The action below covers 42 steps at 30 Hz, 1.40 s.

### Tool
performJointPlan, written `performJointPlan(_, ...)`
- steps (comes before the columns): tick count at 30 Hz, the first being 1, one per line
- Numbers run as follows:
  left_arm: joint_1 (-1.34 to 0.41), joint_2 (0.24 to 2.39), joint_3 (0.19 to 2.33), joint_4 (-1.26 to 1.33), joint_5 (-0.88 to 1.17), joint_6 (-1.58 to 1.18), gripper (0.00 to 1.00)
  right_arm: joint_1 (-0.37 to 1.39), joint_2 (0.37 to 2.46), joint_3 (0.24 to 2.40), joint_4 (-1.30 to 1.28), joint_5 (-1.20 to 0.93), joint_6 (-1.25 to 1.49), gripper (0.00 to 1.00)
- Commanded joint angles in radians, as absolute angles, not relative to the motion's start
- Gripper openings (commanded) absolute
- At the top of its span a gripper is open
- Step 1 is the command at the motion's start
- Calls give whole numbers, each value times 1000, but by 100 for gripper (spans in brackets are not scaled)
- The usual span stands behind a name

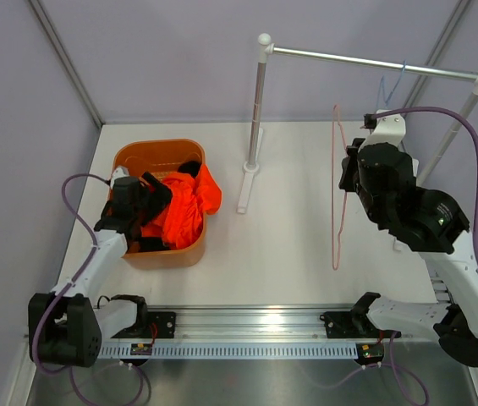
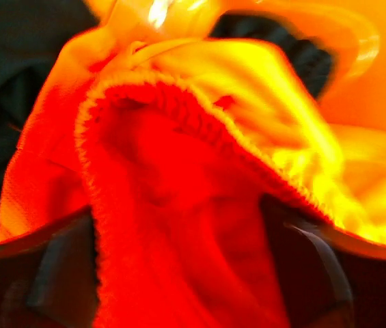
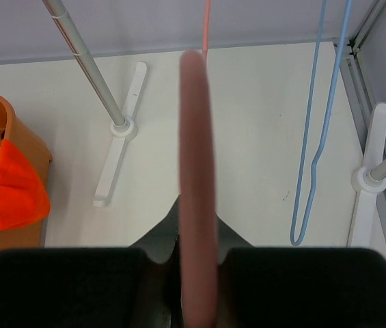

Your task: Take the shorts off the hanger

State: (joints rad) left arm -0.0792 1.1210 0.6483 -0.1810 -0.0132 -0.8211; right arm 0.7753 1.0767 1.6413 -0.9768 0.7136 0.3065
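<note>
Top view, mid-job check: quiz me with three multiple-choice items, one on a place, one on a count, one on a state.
1. Where are the orange-red shorts?
A. On the rail
B. On the table by the right arm
C. In the orange basket

2. How many hangers are in view?
A. One
B. Two
C. Three

3. What state is the pink hanger in?
A. Bare, gripped by the right hand
B. On the rail, carrying shorts
C. Lying in the basket

Answers:
1. C: the orange-red shorts lie in the orange basket, with black shorts beside them.
2. B: a pink hanger and a blue hanger are the only ones visible.
3. A: the right hand clamps the pink hanger off the rail, and nothing hangs on it.
</note>
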Motion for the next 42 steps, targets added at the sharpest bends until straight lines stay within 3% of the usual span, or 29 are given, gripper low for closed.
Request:
performJointPlan(1,-87,999,747,-222,-69,-776,99,717,1094,1657,-930,599,272,0)
performJointPlan(7,-87,895,885,-353,-35,-714,99,554,1138,1646,-859,275,192,0)
performJointPlan(14,-89,848,1060,-471,78,-609,99,425,1230,1704,-815,54,170,0)
performJointPlan(24,-89,701,1083,-535,334,-546,99,264,1445,1939,-795,-208,173,0)
performJointPlan(29,-89,658,1104,-617,354,-460,99,250,1499,2000,-772,-352,129,0)
performJointPlan(32,-89,634,1098,-630,342,-427,99,242,1528,2025,-759,-411,121,0)
performJointPlan(42,-89,632,1063,-632,368,-382,99,239,1673,2235,-830,-261,175,0)
